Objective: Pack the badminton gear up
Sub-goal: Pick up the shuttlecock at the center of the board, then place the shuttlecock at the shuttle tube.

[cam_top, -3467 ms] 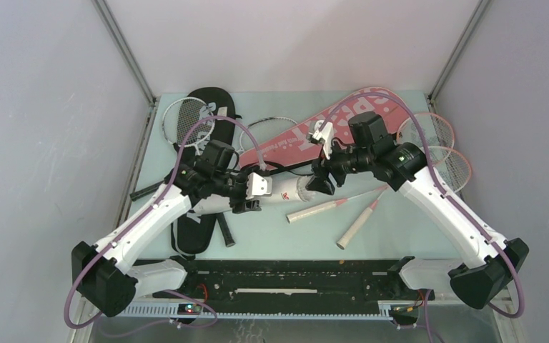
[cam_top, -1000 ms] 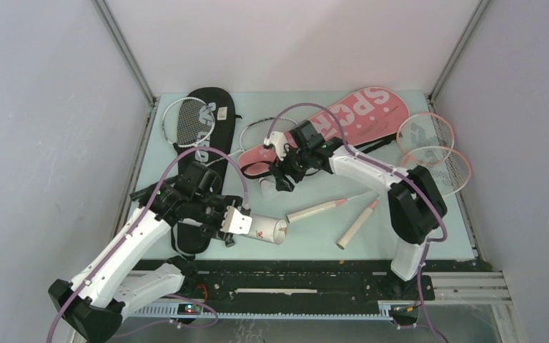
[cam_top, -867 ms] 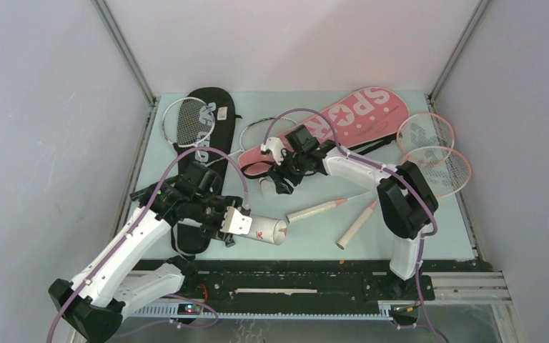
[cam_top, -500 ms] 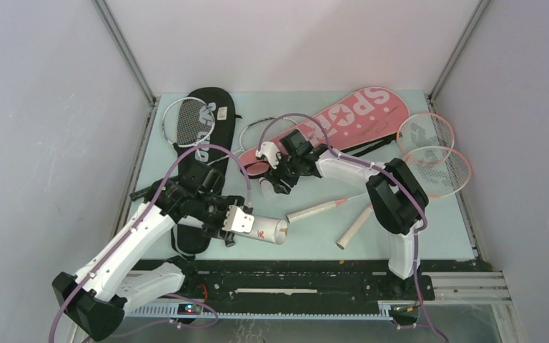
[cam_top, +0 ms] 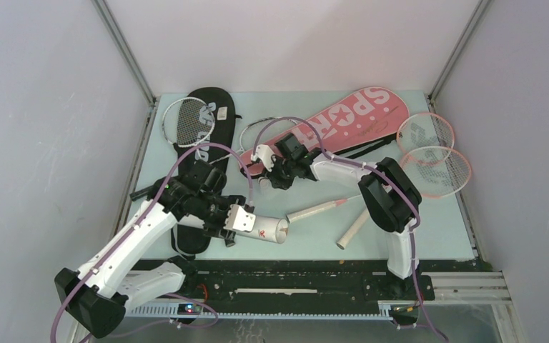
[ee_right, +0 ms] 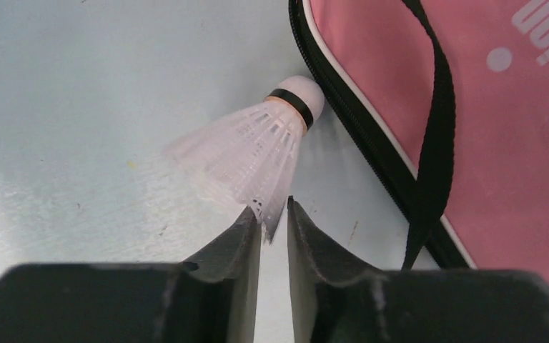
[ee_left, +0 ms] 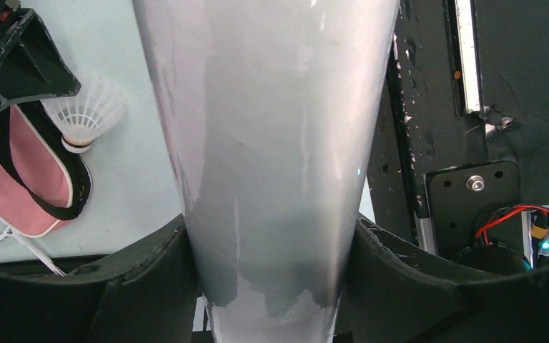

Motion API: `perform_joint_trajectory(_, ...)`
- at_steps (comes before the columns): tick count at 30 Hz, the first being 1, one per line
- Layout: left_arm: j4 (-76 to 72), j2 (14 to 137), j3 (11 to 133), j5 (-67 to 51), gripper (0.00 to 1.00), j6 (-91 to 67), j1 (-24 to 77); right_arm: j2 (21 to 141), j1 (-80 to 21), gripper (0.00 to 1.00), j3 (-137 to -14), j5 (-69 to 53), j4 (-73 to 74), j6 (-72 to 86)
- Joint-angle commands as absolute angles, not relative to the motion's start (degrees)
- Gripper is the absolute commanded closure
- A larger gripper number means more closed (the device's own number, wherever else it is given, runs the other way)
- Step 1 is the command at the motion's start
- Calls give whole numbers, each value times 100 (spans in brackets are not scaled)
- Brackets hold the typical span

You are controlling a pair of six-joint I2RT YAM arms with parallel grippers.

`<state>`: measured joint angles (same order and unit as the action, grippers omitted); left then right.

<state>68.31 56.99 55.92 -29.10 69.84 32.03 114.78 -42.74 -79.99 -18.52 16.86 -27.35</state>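
Left end effector [cam_top: 237,222]: closed on the tube [cam_top: 265,230], one finger on each side. The tube is held off the desk [cam_top: 414,229] near its front edge, open mouth toward the right.

Two pink rackets [cam_top: 372,200] lie on the desk to the right of the tube. Their handles point toward the front and their heads overlap at the right edge.

Right end effector [ee_right: 271,214]: fingers almost together, pinching the rim of the shuttlecock [ee_right: 261,153] skirt. The shuttlecock lies on its side on the desk, just behind the tube mouth. Its cork touches the zipped edge of the pink cover [ee_right: 500,143], and the cover's black strap [ee_right: 436,121] runs just beside it.

The pink cover runs diagonally to the far right corner. The black cover [cam_top: 213,103] lies along the left side, partly under the left arm. A white racket [cam_top: 186,121] rests with its head on the black cover's far end.
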Motion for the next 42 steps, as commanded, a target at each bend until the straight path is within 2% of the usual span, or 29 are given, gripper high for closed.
perform_joint_trajectory(1,6698,5695,5970,-3002,40,6908,3226,11329,-4310,80,-8063,-1801,1323,-2732)
perform_joint_trajectory(4,6673,5704,5961,-2971,40,6908,3226,11237,-4294,94,-8053,-1744,1323,-2697)
perform_joint_trajectory(6,6655,5705,5960,-2957,40,6908,3223,11154,-4275,100,-8052,-1713,1363,-2681)
perform_joint_trajectory(13,6509,5704,5917,-2849,40,6908,3226,10425,-3978,100,-7962,-1913,1943,-2582)
perform_joint_trajectory(22,5925,5766,5941,-2673,43,6627,3217,8843,-3201,100,-7671,-2496,3072,-2610)
perform_joint_trajectory(33,5132,6144,6042,-2465,44,6471,3145,7113,-2341,100,-7546,-3561,4891,-3356)
perform_joint_trajectory(42,4758,6408,6193,-2635,44,6215,3129,6615,-2486,100,-7415,-4000,5667,-3463)
